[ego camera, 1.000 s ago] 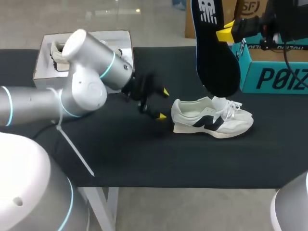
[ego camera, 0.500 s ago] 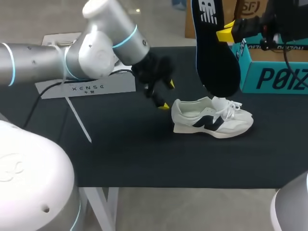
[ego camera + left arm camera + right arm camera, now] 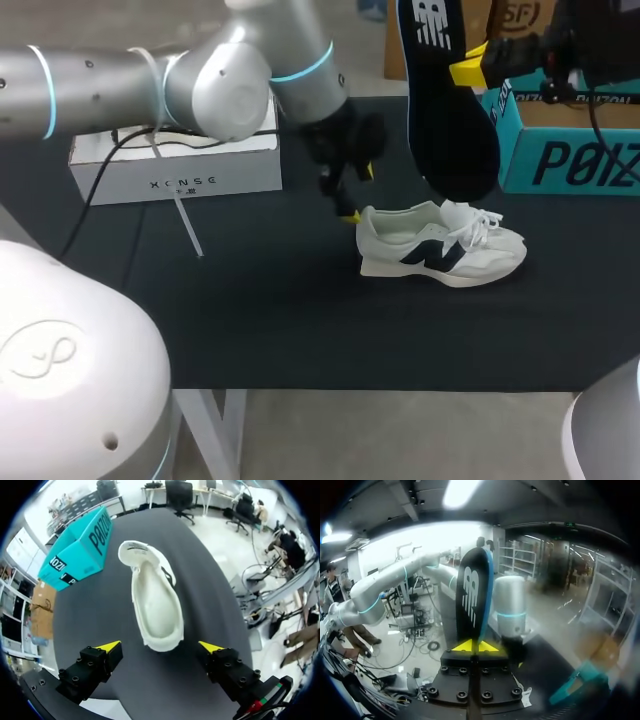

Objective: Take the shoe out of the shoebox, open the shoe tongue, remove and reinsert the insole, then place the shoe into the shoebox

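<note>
Left fingers (image 3: 109, 646) gape empty behind the shoe (image 3: 155, 600); right fingers (image 3: 465, 646) pinch the bendy insole (image 3: 472, 602) aloft. Seemingly light, the shoe suits a heel grip.

Matt white shoe (image 3: 440, 255), glossy left arm (image 3: 230, 90)

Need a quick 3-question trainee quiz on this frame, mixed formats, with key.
1. True or false: the insole lies inside the shoe.
2. Which gripper holds the insole? A) left gripper B) right gripper C) neither
3. Fill in: the left gripper's fingers stand ___ near the shoe's heel.
Key: 1 false, the insole hangs in the right gripper above the shoe. 2 B. 3 open.
</note>
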Tool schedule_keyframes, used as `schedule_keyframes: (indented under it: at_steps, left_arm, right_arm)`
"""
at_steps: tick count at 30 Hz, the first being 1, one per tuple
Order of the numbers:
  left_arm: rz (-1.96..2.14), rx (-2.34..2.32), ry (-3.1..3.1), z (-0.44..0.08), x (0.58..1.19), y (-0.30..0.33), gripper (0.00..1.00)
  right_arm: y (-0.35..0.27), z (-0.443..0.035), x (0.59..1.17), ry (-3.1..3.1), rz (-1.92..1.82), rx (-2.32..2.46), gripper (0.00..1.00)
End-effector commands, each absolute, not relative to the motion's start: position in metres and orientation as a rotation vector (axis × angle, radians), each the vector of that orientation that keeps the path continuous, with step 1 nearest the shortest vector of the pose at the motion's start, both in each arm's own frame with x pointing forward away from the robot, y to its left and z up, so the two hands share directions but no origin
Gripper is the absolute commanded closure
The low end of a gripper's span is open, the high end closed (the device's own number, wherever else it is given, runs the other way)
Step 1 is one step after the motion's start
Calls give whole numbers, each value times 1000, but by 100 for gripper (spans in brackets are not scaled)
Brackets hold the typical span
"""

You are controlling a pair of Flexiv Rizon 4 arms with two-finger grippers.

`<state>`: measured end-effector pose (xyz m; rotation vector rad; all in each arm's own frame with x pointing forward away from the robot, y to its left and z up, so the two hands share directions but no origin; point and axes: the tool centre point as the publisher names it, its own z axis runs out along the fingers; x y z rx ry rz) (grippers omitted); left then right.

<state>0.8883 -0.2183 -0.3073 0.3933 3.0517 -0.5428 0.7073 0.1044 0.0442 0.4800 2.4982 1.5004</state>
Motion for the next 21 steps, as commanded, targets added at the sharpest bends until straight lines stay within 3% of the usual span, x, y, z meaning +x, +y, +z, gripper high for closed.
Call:
schedule_keyframes:
  at_steps: [1,8,21]
  left_arm:
    - [-407,391,3063,-308,889,-222,0]
    - [-407,391,3063,-308,889,-222,0]
    - [-407,391,3063,-308,889,-222,0]
  right_arm:
    - [96,66,697,2492,1462,484,100]
    - [77,97,673,2475,1368,518,100]
    - [83,87,667,2492,1399,520,100]
